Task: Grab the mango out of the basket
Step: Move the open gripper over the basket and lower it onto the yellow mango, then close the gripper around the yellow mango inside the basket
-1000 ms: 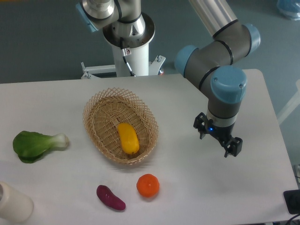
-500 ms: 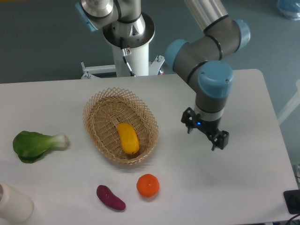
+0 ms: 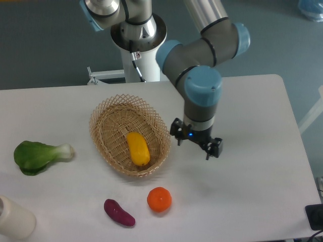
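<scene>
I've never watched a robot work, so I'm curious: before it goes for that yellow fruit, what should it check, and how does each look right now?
1. Mango lies in the basket: ok.
2. Nothing covers the mango: ok.
3. Gripper is above the mango: not ok, it is off to the basket's right.
4. Fingers spread and empty: ok.
5. Orange and purple vegetable lie outside the basket: ok.
6. Height above the rim: cannot tell.

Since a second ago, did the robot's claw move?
Yes. The gripper slid left across the table toward the basket, which stayed put. It now hovers just beside the rim, open.
</scene>
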Action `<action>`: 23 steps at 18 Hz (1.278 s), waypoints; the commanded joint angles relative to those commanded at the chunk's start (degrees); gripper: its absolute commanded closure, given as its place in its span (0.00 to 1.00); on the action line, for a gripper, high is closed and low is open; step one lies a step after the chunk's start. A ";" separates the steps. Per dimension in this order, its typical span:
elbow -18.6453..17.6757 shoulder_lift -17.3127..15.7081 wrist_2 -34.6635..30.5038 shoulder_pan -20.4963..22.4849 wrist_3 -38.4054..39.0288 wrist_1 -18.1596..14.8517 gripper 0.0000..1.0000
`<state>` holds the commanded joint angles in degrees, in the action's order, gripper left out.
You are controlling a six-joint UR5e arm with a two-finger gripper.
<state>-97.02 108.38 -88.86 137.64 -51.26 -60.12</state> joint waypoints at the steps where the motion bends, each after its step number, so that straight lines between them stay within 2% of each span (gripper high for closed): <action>1: -1.23 -0.62 0.26 -0.79 1.50 0.09 0.00; 6: -7.91 -4.22 0.35 -3.43 6.16 0.35 0.00; 9: -10.64 -4.23 0.09 -4.84 11.51 0.97 0.00; 16: -10.21 -1.59 0.18 -5.98 19.52 1.14 0.00; 20: -10.03 0.95 -0.17 -7.83 21.55 4.39 0.00; 23: -10.03 2.45 -0.26 -8.71 23.30 5.27 0.00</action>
<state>-107.05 110.82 -89.12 128.94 -27.96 -54.85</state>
